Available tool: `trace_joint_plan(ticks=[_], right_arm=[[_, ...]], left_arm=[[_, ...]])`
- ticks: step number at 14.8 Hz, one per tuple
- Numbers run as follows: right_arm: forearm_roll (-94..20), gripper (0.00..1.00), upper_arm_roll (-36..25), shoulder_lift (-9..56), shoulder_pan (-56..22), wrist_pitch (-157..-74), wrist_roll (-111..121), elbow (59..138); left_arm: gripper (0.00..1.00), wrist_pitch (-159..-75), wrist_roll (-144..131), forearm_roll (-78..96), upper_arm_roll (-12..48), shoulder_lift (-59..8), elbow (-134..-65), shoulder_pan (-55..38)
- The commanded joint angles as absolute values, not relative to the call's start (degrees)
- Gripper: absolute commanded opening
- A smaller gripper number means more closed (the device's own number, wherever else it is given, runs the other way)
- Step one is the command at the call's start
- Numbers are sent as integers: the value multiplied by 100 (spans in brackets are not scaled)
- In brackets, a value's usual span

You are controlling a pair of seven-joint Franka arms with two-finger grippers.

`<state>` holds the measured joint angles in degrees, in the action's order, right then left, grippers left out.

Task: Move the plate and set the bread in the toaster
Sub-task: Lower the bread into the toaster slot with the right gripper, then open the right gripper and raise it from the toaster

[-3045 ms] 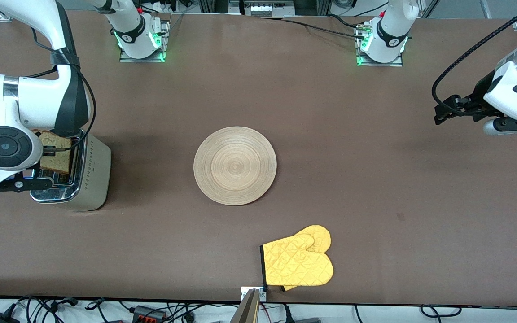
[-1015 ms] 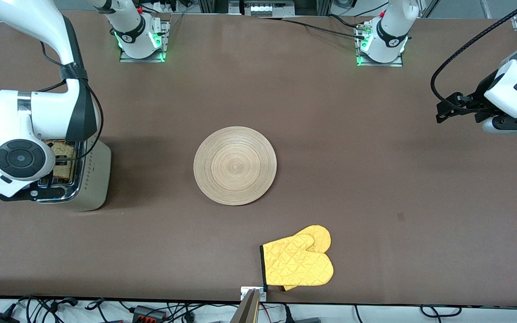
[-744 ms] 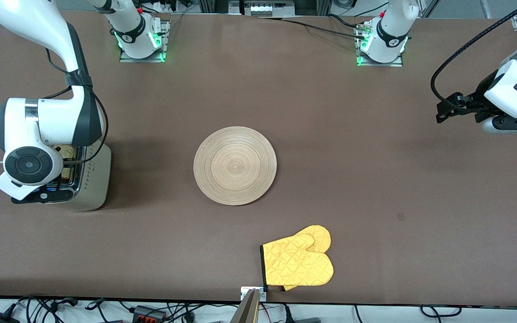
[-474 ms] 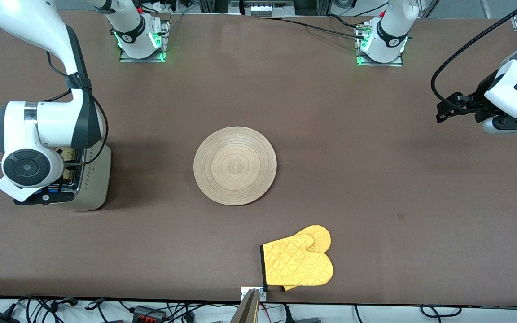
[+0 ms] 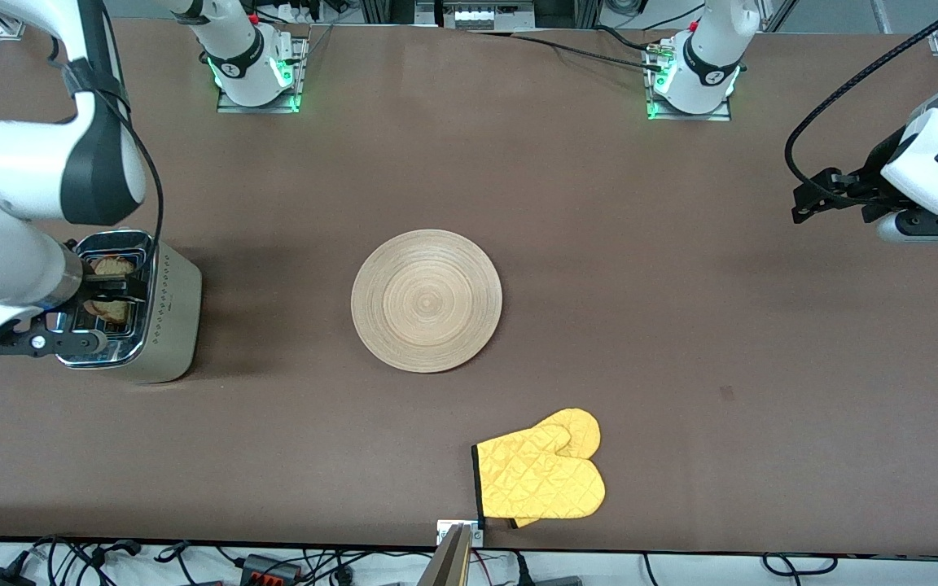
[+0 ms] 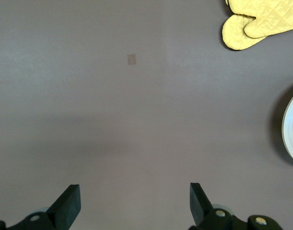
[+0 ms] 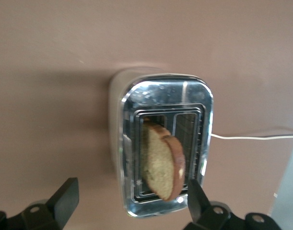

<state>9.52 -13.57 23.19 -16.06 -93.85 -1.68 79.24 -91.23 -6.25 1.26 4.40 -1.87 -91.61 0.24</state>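
Note:
The toaster [image 5: 169, 313] stands at the right arm's end of the table. The bread [image 5: 114, 266] stands in one of its slots and sticks up out of it; the right wrist view shows the slice [image 7: 161, 165] leaning in the slot of the chrome top [image 7: 163, 96]. My right gripper [image 5: 115, 286] hangs open just above the toaster, its fingers apart on either side of the slice and not touching it [image 7: 132, 203]. The plate [image 5: 427, 300] lies bare at the table's middle. My left gripper [image 5: 809, 199] waits open and empty over the left arm's end [image 6: 134, 203].
A yellow oven mitt [image 5: 541, 476] lies near the table's front edge, nearer the camera than the plate; it also shows in the left wrist view [image 6: 254, 21]. The toaster's white cord [image 7: 251, 137] runs off toward the table's end.
My right gripper lowered the bread into the toaster slot, let go of it and has risen a little. The left arm has barely moved.

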Motion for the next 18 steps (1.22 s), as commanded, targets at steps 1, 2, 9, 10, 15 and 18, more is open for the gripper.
trace_joint_plan(ticks=[1, 2, 9, 10, 15, 18], right_arm=[[171, 100, -1406, 2180, -1486, -9378, -106, 7884], [-111, 100, -1389, 2145, -1364, -9378, -123, 7884], [-483, 100, -1433, 1969, -1195, -9369, -141, 7612], [-483, 100, -1450, 1969, -1187, -9369, -132, 7559], [-457, 100, -373, 1706, 75, -9413, -114, 7576], [-352, 100, -114, 1565, 307, -9378, -88, 7672]], left_arm=[[100, -9053, -475, 255, 439, -185, -9088, 97], [100, -9044, -475, 255, 439, -185, -9088, 105], [100, -9053, -475, 255, 439, -193, -9088, 105], [100, -9053, -475, 255, 439, -193, -9088, 105], [100, -9053, -475, 298, 439, -211, -9088, 219], [100, -9061, -457, 623, 431, -307, -9088, 526]])
